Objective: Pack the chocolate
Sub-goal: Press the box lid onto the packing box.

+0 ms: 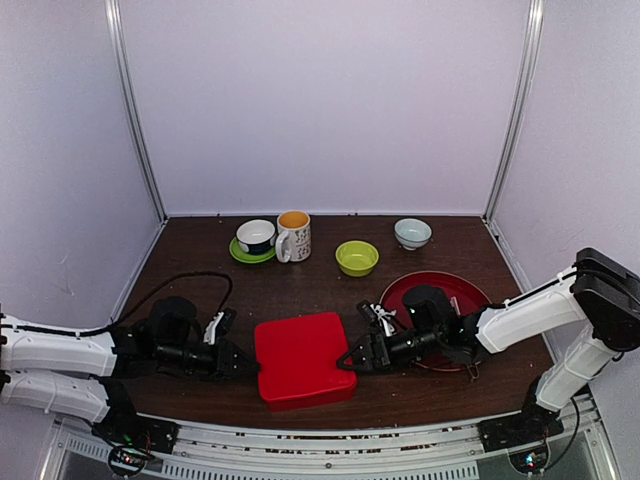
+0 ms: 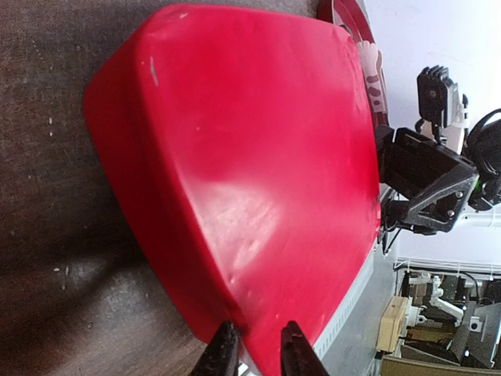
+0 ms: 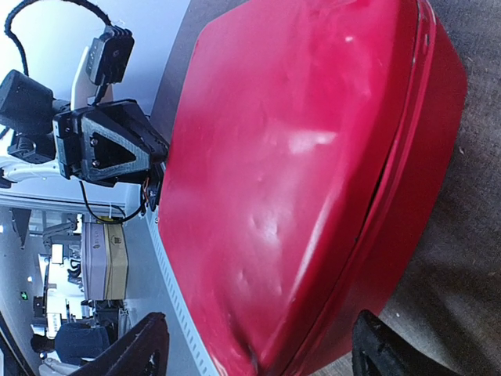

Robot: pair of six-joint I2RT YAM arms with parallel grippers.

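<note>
A red box with its lid on (image 1: 300, 358) lies in the middle of the table, near the front edge. My left gripper (image 1: 250, 367) is at the box's left side, its jaws narrowed onto the near corner of the lid's rim (image 2: 258, 348). My right gripper (image 1: 345, 362) is at the box's right side and stands open. Its fingers straddle a corner of the box (image 3: 313, 157) with a gap on the outer side (image 3: 258, 337). The chocolate is hidden; none shows in any view.
A red plate (image 1: 455, 290) lies under my right arm with a utensil (image 1: 380, 318) on its right part. Along the back stand a cup on a green saucer (image 1: 256, 237), a mug (image 1: 293, 236), a green bowl (image 1: 357, 258) and a pale bowl (image 1: 412, 233).
</note>
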